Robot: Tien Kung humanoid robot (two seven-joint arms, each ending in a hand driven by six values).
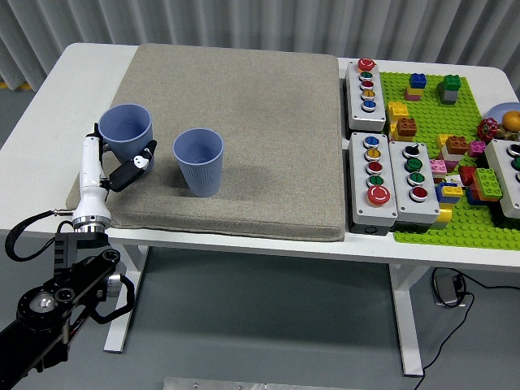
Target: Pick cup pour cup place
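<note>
Cup (pixel 125 130) in the left hand (pixel 114 158) sits upright at the left part of the grey mat (pixel 244 106), mouth up, with its lower body hidden behind the fingers. Seen from the head camera, the left arm (pixel 61 292) rises from the lower left corner: black joints below the table edge, then a white forearm (pixel 89 183) standing almost vertical up to the hand. The hand wraps the cup from the near side, with a black thumb (pixel 134 169) hooked round its right flank and another finger showing at its left, so the grip is closed on the cup. Whether the cup's base touches the mat cannot be told.

Just right of the hand stands a second cup (pixel 199 161), same blue, upright on the mat and apart from the held one, a narrow strip of mat between them. Well to the right of the hand, past the mat's edge, lie three button boxes (pixel 372 179) on the white table (pixel 49 89), and further right a green brick plate (pixel 443 171) strewn with coloured bricks. At the far right edge another box (pixel 508 175) and a bowl (pixel 504 114) are partly cut off.

The right arm does not show in this view.
</note>
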